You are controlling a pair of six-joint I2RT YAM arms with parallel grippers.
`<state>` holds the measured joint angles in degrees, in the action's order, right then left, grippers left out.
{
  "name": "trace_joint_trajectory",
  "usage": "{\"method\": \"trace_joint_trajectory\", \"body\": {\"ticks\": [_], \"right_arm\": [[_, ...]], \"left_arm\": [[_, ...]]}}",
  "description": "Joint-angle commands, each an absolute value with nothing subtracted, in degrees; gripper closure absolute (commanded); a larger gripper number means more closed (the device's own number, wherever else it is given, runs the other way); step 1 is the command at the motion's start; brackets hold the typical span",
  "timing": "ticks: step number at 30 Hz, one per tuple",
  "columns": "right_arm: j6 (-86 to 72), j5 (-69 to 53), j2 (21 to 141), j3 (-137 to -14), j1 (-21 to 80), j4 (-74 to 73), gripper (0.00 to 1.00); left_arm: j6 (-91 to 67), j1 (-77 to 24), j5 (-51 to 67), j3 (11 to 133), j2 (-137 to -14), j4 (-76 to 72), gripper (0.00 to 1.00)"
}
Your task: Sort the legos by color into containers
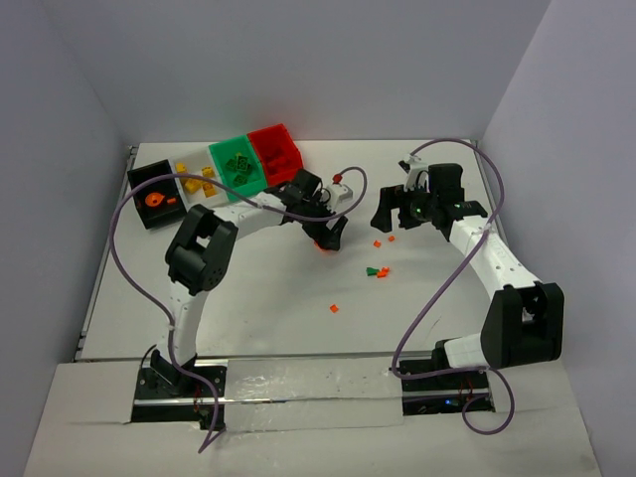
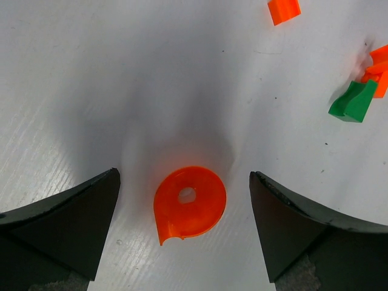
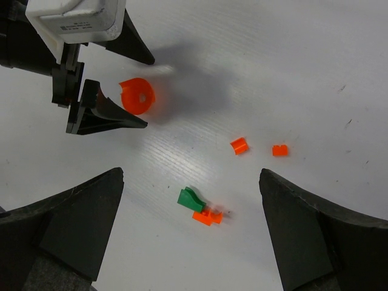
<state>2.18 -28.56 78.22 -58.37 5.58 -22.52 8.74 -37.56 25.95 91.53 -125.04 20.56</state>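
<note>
Lying nearest on the white, finely ribbed desk (image 1: 258, 318), a lone orange brick (image 1: 334, 308) sits short of the orange disc (image 2: 203, 212); a green wedge (image 3: 191, 199) and small orange bricks (image 3: 239, 145) lie right of the disc. The left hand (image 2: 183, 174), jaws wide and empty, straddles this flat, glossy, holed disc, apparently to pinch its rim. The right hand (image 3: 191, 173), likewise spread and empty, hovers right of the disc. Beyond the disc, leftward, stand an open-topped black bin (image 1: 134, 184), white bin (image 1: 177, 164), green bin (image 1: 221, 151) and red bin (image 1: 288, 159).
</note>
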Motion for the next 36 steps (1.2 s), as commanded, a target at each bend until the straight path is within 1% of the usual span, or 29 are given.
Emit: {"method": "trace_joint_trajectory", "body": {"ticks": [1,4,6,9,10,18,19,22,24,30,32,36], "right_arm": [[2.4,-29.53,77.52,-58.75,5.01,-21.71,0.0],[2.48,-29.32,77.43,-58.81,5.09,-21.71,0.0],[2.63,-29.09,77.43,-58.89,5.01,-21.71,0.0],[2.64,-29.11,77.71,-59.08,5.1,-21.71,0.0],[2.62,-29.18,77.8,-59.16,5.08,-21.69,0.0],[2.64,-29.01,78.13,-59.52,5.1,-21.53,0.0],[2.64,-29.06,78.08,-59.62,5.1,-21.53,0.0],[2.47,-29.26,78.05,-59.85,4.93,-21.37,0.0],[2.14,-29.59,78.08,-59.94,5.1,-21.09,0.0],[0.91,-31.09,78.32,-60.21,5.11,-19.98,0.0],[0.28,-31.84,78.44,-60.29,5.19,-19.26,0.0],[0.0,-32.76,79.08,-60.29,5.56,-17.89,0.0]], "left_arm": [[9.96,-38.76,26.22,87.72,-123.39,22.22,0.05],[10.04,-39.37,20.85,85.34,-122.56,20.02,0.11],[10.72,-40.42,14.82,83.08,-121.74,17.69,0.16],[11.51,-41.42,10.81,81.38,-120.84,15.99,0.19],[11.51,-41.59,9.33,80.84,-120.75,15.44,0.23],[12.3,-41.83,6.22,79.18,-118.83,14.34,0.4],[12.25,-41.78,6.07,79.08,-118.18,14.44,0.44],[12.22,-41.66,5.54,78.68,-115.29,15.27,0.52],[12.04,-40.87,6.62,77.96,-110.94,17.57,0.55],[9.5,-32.46,14.15,76.0,-98.75,25.37,0.59],[9.81,-26.21,18.12,75.68,-92.4,29.21,0.59],[12.72,-15.3,18.37,75.54,-87.61,33.15,0.61]]}}
